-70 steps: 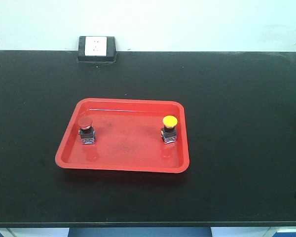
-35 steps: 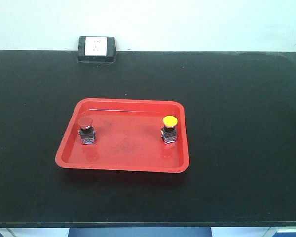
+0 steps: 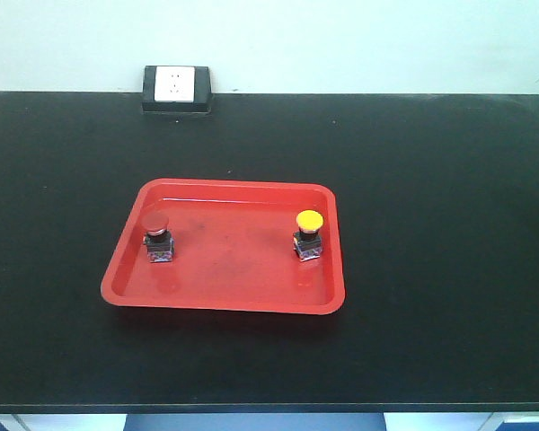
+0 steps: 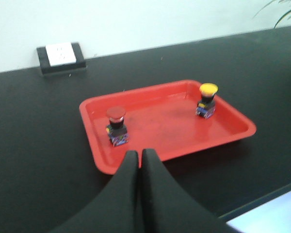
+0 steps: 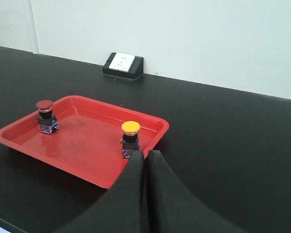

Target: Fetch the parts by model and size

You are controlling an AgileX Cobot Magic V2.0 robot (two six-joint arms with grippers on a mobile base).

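Observation:
Two push-button parts stand upright in a red tray [image 3: 225,301]. The red-capped part [image 3: 157,235] is at the tray's left; the yellow-capped part [image 3: 309,233] is at its right. Neither arm shows in the front view. In the left wrist view my left gripper [image 4: 139,154] is shut and empty, in front of the tray's near rim [image 4: 150,158], with the red-capped part [image 4: 117,125] just beyond it. In the right wrist view my right gripper [image 5: 145,154] is shut and empty, its tips just in front of the yellow-capped part [image 5: 130,139].
A black-framed white wall socket [image 3: 176,88] sits at the back edge of the black table [image 3: 431,224]. The table's front edge [image 3: 269,409] runs well below the tray. A plant's leaves [image 4: 283,12] show at the far right of the left wrist view.
A dark shape at the front view's right edge a second ago has gone out of view. The tray and both parts have not moved.

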